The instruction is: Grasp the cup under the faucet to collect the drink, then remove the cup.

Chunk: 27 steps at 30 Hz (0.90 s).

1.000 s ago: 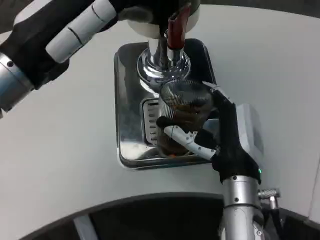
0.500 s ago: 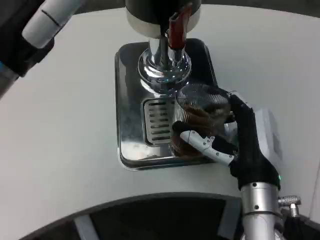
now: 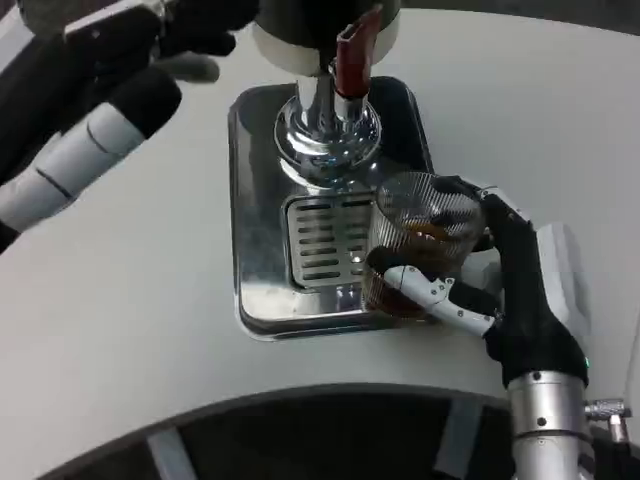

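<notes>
A clear ribbed cup (image 3: pixel 418 240) holding dark brown drink is held in the air over the right edge of the steel drip tray (image 3: pixel 260 220), to the right of the slotted grate. My right hand (image 3: pixel 505 285) grips it, its fingers wrapped round the cup's front and far side. The chrome faucet (image 3: pixel 328 125) with its red lever (image 3: pixel 352 55) rises at the back of the tray, left of and behind the cup. My left hand (image 3: pixel 105 95) hangs in the air at the upper left, beside the dispenser, fingers apart and holding nothing.
The dispenser's dark body (image 3: pixel 320 25) stands over the faucet at the top. The white table (image 3: pixel 130 320) stretches left and right of the tray; its curved front edge (image 3: pixel 300 400) runs along the bottom.
My right hand has carried the cup to the right, out from under the faucet to the tray's right edge. My left hand has left the lever and drawn back to the upper left.
</notes>
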### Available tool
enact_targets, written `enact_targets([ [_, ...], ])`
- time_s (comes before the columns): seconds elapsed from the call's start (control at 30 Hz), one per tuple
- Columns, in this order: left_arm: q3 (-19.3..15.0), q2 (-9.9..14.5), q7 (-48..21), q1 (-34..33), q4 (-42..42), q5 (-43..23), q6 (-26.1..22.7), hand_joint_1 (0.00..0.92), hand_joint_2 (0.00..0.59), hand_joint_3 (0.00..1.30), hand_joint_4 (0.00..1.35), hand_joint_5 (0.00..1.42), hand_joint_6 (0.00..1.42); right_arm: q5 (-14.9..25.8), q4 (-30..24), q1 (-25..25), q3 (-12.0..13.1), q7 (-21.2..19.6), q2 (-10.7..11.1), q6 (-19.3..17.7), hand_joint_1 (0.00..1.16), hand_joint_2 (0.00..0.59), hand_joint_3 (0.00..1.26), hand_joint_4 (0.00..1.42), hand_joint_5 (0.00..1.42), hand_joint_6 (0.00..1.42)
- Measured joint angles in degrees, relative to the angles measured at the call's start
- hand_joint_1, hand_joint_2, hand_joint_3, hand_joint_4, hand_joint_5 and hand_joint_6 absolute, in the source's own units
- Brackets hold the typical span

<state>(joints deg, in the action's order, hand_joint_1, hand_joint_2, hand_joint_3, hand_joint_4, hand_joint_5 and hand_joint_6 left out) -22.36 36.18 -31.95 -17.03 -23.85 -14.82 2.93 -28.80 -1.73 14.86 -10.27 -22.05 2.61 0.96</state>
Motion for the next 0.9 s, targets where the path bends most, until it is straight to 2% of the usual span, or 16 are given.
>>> enact_targets([
  [0.4, -3.72, -1.50, 2.00, 14.93, -5.98, 1.57, 0.31, 0.000, 0.127, 0.28, 0.20, 0.22, 0.26, -0.11, -1.75, -1.19, -0.05, 0.45, 0.50, -2.43, 0.93, 0.183, 0.77, 0.97, 1.32, 1.42],
  [0.6, -4.13, -3.41, 2.65, 21.88, -7.91, 2.64, 0.77, 0.000, 0.127, 0.27, 0.20, 0.21, 0.26, -0.81, -6.01, -2.92, -0.11, 0.58, 1.20, -4.56, 0.93, 0.183, 0.78, 0.99, 1.32, 1.42],
  [0.9, -4.11, -3.55, 3.95, 27.41, -10.22, 8.43, 1.01, 0.000, 0.117, 0.22, 0.13, 0.15, 0.22, -0.90, -13.10, -8.09, -0.26, 3.36, 2.13, -5.49, 0.94, 0.186, 0.79, 1.00, 1.35, 1.42],
])
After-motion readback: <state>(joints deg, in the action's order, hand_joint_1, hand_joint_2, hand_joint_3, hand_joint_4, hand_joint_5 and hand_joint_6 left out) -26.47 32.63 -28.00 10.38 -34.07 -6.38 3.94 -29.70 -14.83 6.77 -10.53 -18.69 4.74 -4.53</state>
